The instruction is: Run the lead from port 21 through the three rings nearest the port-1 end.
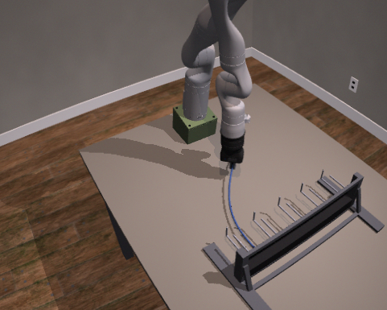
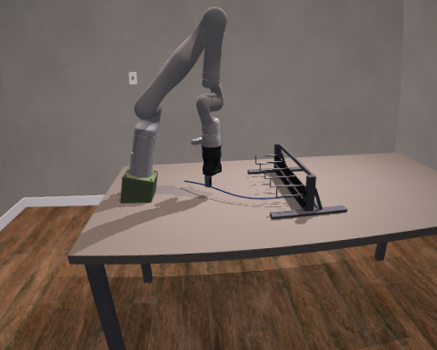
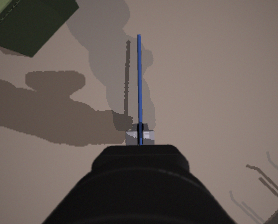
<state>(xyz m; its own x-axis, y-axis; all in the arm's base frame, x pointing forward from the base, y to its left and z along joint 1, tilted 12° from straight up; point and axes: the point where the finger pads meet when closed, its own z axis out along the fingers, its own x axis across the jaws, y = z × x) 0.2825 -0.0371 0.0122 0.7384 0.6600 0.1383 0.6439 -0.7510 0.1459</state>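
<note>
The blue lead [image 1: 230,204] [image 2: 239,196] [image 3: 139,80] runs from the near-left end of the dark rack [image 1: 304,228] [image 2: 310,185] across the table to my gripper [image 1: 232,164] [image 2: 208,185] [image 3: 140,135]. The gripper is shut on the lead a short way from its free end and holds it just above the table. The free end sticks out past the fingers toward the arm's base. Several open wire rings [image 1: 279,200] [image 2: 275,176] jut from the rack toward the arm. The lead passes beside the ring nearest its port. I cannot tell whether it lies inside any ring.
The arm's green base block [image 1: 195,124] [image 2: 139,186] [image 3: 30,25] stands at the back of the tan table [image 1: 147,196] [image 2: 371,194]. The rack rests on two flat feet [image 1: 220,260] [image 2: 309,212], its near foot close to the table's front edge.
</note>
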